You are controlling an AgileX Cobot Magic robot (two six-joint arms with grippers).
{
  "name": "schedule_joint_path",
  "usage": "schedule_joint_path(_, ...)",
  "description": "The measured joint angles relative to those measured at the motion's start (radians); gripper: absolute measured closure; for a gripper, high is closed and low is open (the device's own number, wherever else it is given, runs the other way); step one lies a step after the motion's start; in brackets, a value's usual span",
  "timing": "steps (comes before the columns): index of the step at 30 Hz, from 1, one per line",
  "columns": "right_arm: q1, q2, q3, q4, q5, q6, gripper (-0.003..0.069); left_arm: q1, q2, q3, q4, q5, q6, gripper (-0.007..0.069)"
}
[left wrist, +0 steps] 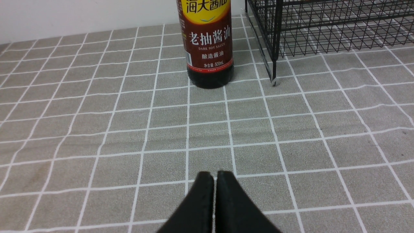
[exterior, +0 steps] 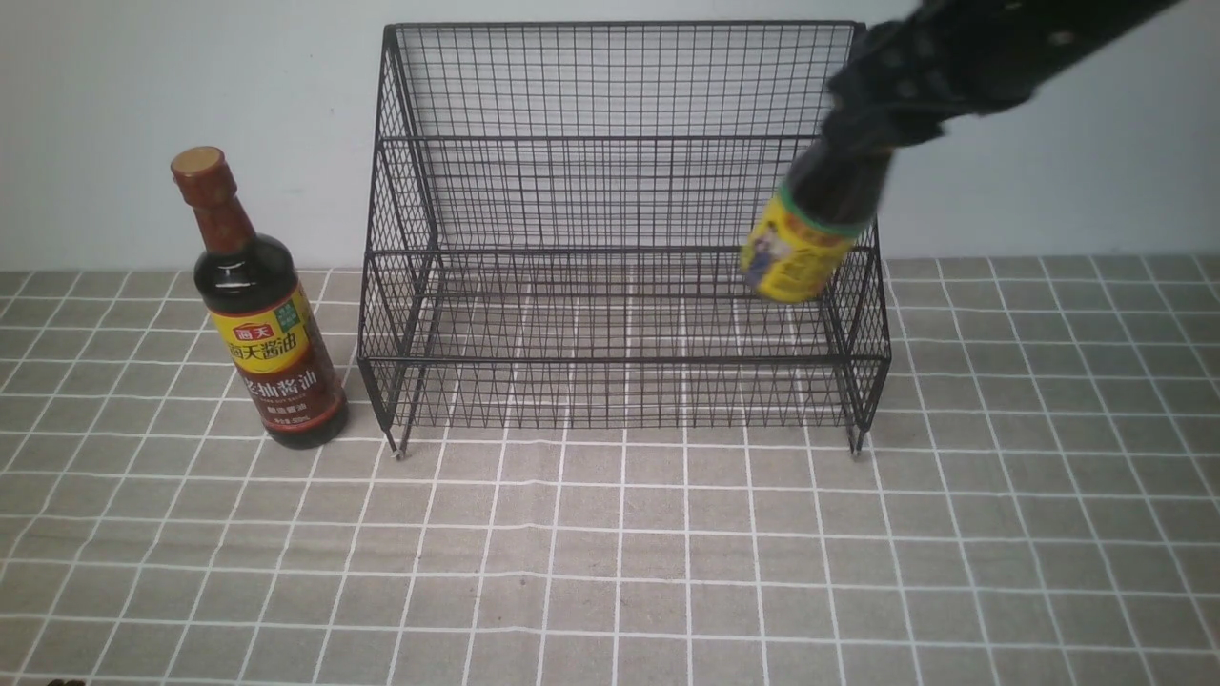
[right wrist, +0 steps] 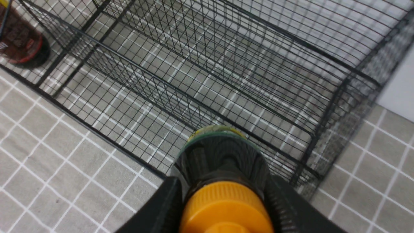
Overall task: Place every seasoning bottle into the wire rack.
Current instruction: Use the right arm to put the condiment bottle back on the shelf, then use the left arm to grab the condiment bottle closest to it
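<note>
The black wire rack stands at the back middle of the table. My right gripper is shut on the short squat bottle and holds it tilted in the air over the rack's right side. In the right wrist view its orange cap sits between my fingers, above the rack. The tall bottle with brown neck wrap stands upright on the cloth left of the rack. My left gripper is shut and empty, low over the cloth, some way in front of the tall bottle.
A grey checked cloth covers the table. A pale wall rises right behind the rack. The rack's front left foot stands close beside the tall bottle.
</note>
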Motion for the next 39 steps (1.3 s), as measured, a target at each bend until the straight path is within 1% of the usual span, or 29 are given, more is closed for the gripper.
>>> schedule_joint_path(10, 0.012, 0.163, -0.009, -0.023, -0.013, 0.0, 0.0359, 0.0, 0.0, 0.0, 0.0, 0.0, 0.0, 0.0631)
schedule_joint_path(19, 0.012, 0.225, -0.011, -0.024, -0.038, 0.009, 0.0355, 0.0, 0.0, 0.0, 0.0, 0.0, 0.0, 0.0631)
schedule_joint_path(21, 0.012, 0.225, -0.011, -0.024, -0.044, 0.03, 0.0318, 0.0, 0.0, 0.0, 0.0, 0.0, 0.0, 0.0631)
schedule_joint_path(23, 0.012, 0.219, -0.015, -0.024, -0.048, 0.052, 0.0251, 0.0, 0.0, 0.0, 0.0, 0.0, 0.0, 0.0631)
schedule_joint_path(24, 0.013, 0.208, -0.015, -0.026, -0.04, 0.066, 0.0193, 0.0, 0.0, 0.0, 0.0, 0.0, 0.0, 0.0631)
schedule_joint_path(25, 0.013, 0.206, -0.015, -0.026, -0.038, 0.067, 0.0186, 0.0, 0.0, 0.0, 0.0, 0.0, 0.0, 0.0631)
schedule_joint_path(26, 0.013, 0.183, -0.015, -0.029, -0.022, 0.074, 0.0145, 0.0, 0.0, 0.0, 0.0, 0.0, 0.0, 0.0631)
schedule_joint_path(27, 0.013, 0.162, -0.015, -0.035, -0.008, 0.078, 0.0122, 0.0, 0.0, 0.0, 0.0, 0.0, 0.0, 0.0631)
schedule_joint_path(29, 0.013, 0.101, -0.015, -0.059, 0.027, 0.091, 0.0109, 0.0, 0.0, 0.0, 0.0, 0.0, 0.0, 0.0631)
schedule_joint_path(30, 0.013, 0.065, -0.015, -0.073, 0.047, 0.101, 0.0116, 0.0, 0.0, 0.0, 0.0, 0.0, 0.0, 0.0631)
schedule_joint_path(33, 0.013, -0.057, -0.016, -0.121, 0.106, 0.125, 0.0193, 0.0, 0.0, 0.0, 0.0, 0.0, 0.0, 0.0631)
schedule_joint_path(34, 0.013, -0.105, -0.016, -0.137, 0.115, 0.133, 0.0239, 0.0, 0.0, 0.0, 0.0, 0.0, 0.0, 0.0631)
schedule_joint_path(35, 0.013, -0.166, -0.016, -0.158, 0.121, 0.149, 0.0302, 0.0, 0.0, 0.0, 0.0, 0.0, 0.0, 0.0631)
schedule_joint_path(36, 0.013, -0.176, -0.016, -0.166, 0.122, 0.149, 0.0324, 0.0, 0.0, 0.0, 0.0, 0.0, 0.0, 0.0631)
schedule_joint_path(37, 0.013, -0.26, -0.016, -0.199, 0.127, 0.191, 0.0404, 0.0, 0.0, 0.0, 0.0, 0.0, 0.0, 0.0631)
schedule_joint_path(38, 0.013, -0.27, -0.016, -0.204, 0.127, 0.202, 0.0426, 0.0, 0.0, 0.0, 0.0, 0.0, 0.0, 0.0631)
schedule_joint_path(39, 0.013, -0.36, -0.008, -0.236, 0.128, 0.246, 0.0512, 0.0, 0.0, 0.0, 0.0, 0.0, 0.0, 0.0631)
